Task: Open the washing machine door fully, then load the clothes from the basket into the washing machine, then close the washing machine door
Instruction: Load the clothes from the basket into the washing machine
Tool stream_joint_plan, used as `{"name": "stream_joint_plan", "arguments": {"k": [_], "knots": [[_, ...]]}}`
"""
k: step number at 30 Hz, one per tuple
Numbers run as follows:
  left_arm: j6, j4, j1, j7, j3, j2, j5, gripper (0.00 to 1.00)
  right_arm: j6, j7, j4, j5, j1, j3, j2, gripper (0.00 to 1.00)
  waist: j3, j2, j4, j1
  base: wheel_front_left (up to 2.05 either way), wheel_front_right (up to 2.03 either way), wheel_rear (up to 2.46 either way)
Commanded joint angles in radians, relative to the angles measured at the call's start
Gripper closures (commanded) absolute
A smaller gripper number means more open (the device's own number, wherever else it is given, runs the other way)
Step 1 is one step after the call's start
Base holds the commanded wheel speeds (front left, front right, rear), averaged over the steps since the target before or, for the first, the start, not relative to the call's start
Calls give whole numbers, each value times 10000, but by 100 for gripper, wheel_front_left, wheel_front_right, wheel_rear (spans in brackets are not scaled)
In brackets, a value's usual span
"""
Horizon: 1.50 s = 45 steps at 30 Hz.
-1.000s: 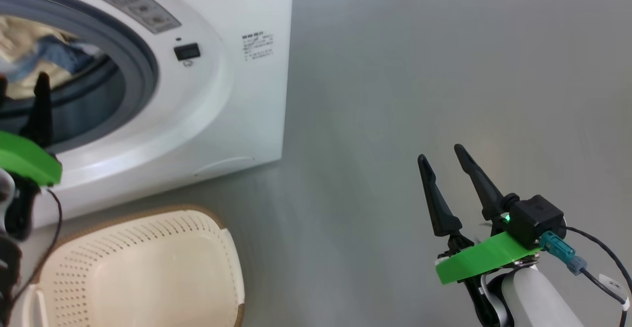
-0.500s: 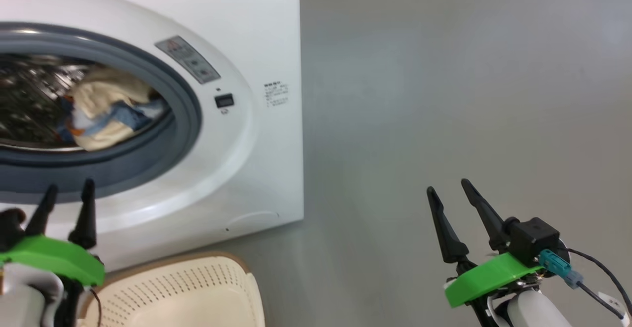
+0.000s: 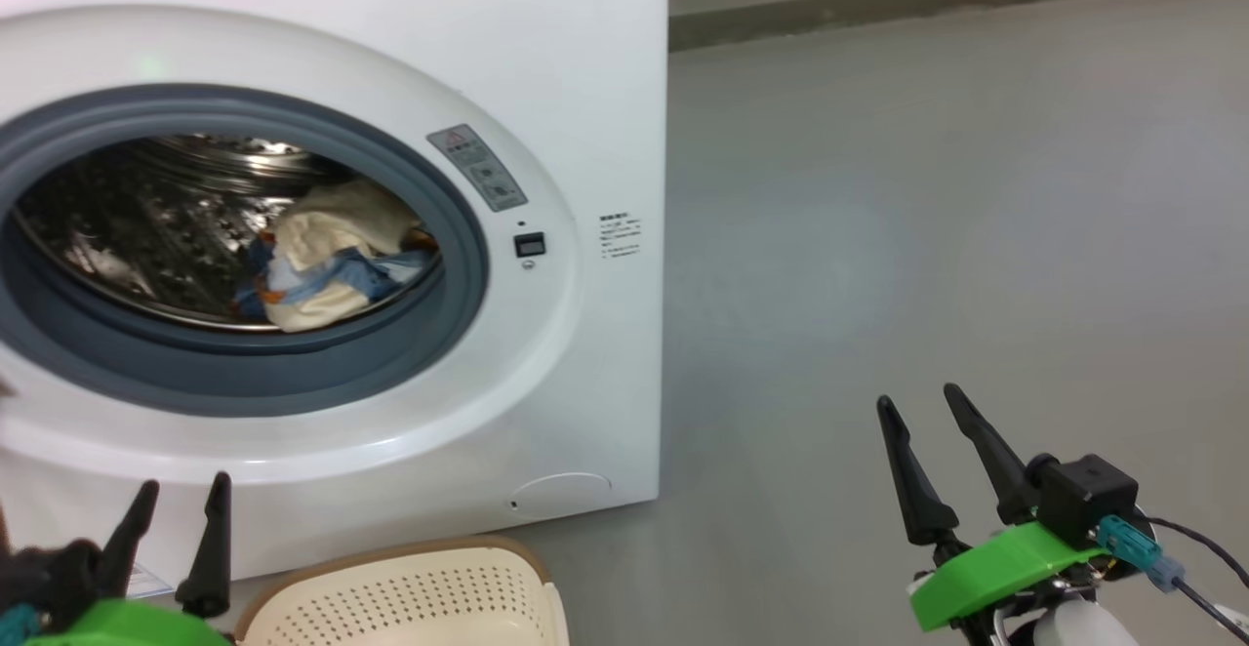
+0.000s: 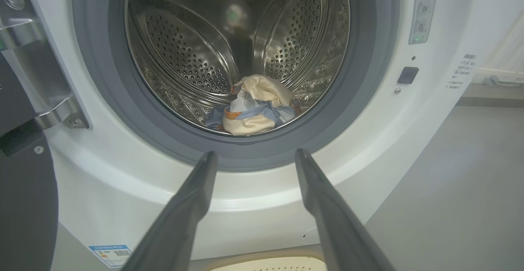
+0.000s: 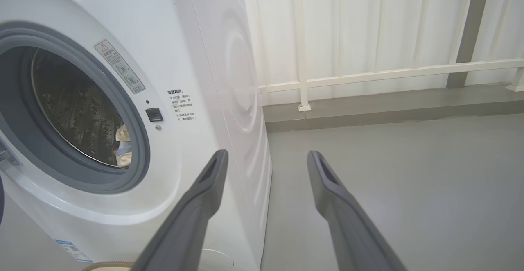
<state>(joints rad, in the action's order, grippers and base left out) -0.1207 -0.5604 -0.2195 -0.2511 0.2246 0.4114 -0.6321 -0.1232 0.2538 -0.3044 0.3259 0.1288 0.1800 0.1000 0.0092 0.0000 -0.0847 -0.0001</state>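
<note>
The white washing machine (image 3: 585, 119) stands with its drum open. The clothes (image 3: 327, 256), cream and blue fabric bunched together, lie low in the steel drum; the left wrist view shows these clothes (image 4: 254, 113) too. The washing machine door (image 4: 24, 213) is swung out to the left, dark grey inner face showing beside its metal hinge. My left gripper (image 3: 183, 485) is open and empty, below the drum mouth, pointing at it (image 4: 256, 153). The cream basket (image 3: 410, 597) sits on the floor before the machine; its visible part holds nothing. My right gripper (image 3: 917, 397) hangs open over bare floor, right of the machine.
Grey floor (image 3: 927, 187) stretches to the right of the machine. A white railing and panelled wall (image 5: 368, 37) stand behind, with a low kerb along the floor. The machine's round lower flap (image 3: 561, 492) is just above the basket.
The head camera has lifted and turned, so the whole drum mouth now shows. My left gripper has risen a little. Both grippers stay open.
</note>
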Motion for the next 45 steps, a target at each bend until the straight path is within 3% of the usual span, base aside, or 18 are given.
{"name": "stream_joint_plan", "arguments": {"k": [1, 16, 45], "knots": [[113, 462, 7, -106, -562, 286, 249, 0, -75, 80, 259, 127, -35, 108, 117, 0, -242, 0, 256, 1, 0, 0, 0], [262, 1725, 1787, -106, -1804, -466, 1107, 0, -75, 80, 345, 296, -303, -179, 383, 0, -640, 0, 783, 1, 0, 0, 0], [40, 1859, 1978, -107, -2417, -1099, 1455, 0, -75, 80, 329, 377, -244, -85, 594, 0, -700, 0, 852, 1, 0, 0, 0]]}}
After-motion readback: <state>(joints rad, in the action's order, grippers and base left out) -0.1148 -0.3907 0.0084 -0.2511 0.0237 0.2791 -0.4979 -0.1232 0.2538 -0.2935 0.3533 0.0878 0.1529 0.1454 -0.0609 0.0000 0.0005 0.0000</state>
